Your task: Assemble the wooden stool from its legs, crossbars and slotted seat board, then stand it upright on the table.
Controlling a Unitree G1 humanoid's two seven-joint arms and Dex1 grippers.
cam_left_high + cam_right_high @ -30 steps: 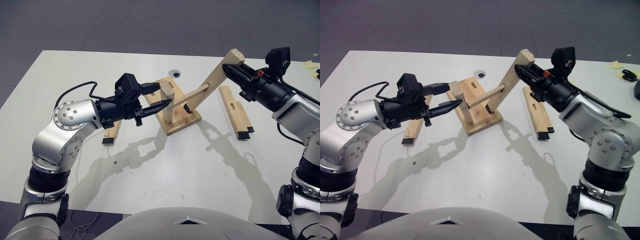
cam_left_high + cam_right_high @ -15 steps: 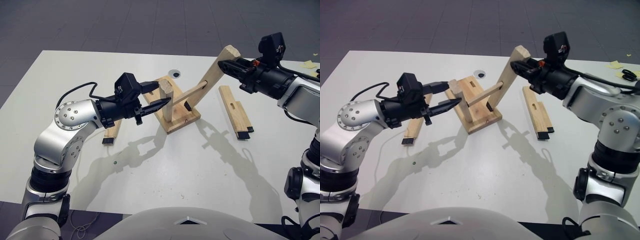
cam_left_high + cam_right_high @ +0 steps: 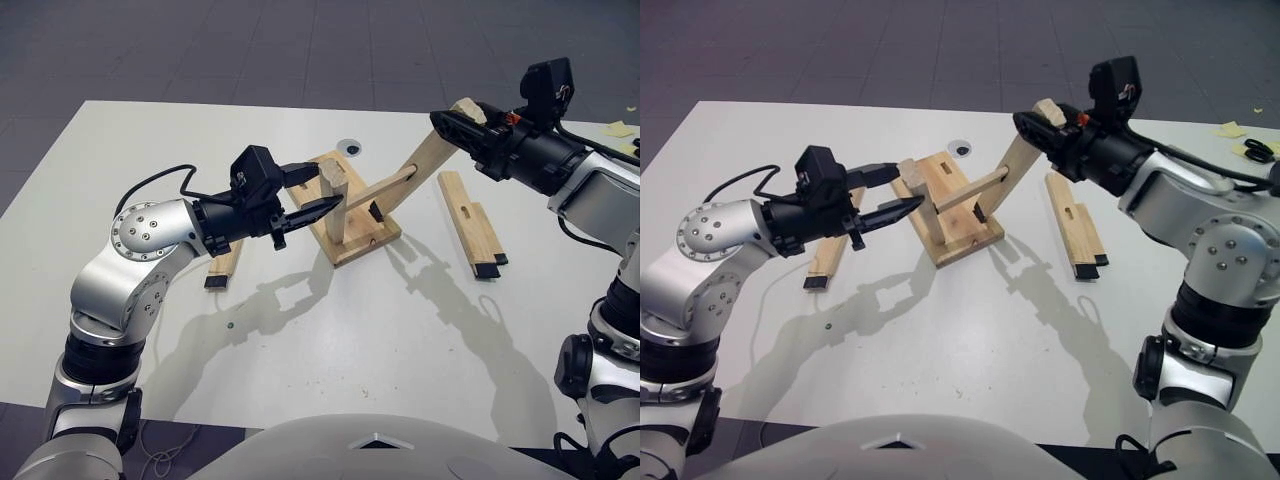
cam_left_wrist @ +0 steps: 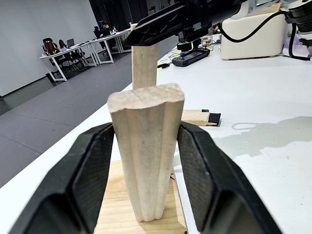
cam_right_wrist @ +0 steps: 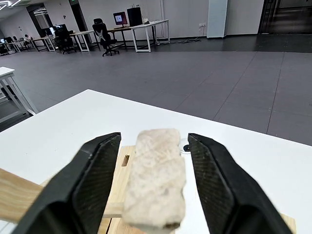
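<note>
The slotted seat board [image 3: 355, 243] lies flat on the white table. One leg [image 3: 335, 205] stands upright in it, and my left gripper [image 3: 329, 186] is shut on that leg, its pads [image 4: 92, 170] pressing both sides. A second leg [image 3: 415, 170] leans up to the right from the board. A crossbar [image 3: 388, 184] joins the two legs. My right gripper [image 3: 447, 120] is open around the leaning leg's top end [image 5: 156, 185], with its fingers [image 5: 97, 180] on either side and small gaps showing.
Two loose wooden pieces [image 3: 470, 225] lie side by side to the right of the board. Another loose piece [image 3: 225, 262] lies under my left arm. A small round hole [image 3: 350, 147] sits behind the board. Yellow notes [image 3: 618, 128] lie at the far right edge.
My right gripper let go of the leaning leg lower down, drew back up, and now straddles its top end. The leaning leg shifted slightly. My left gripper has not moved.
</note>
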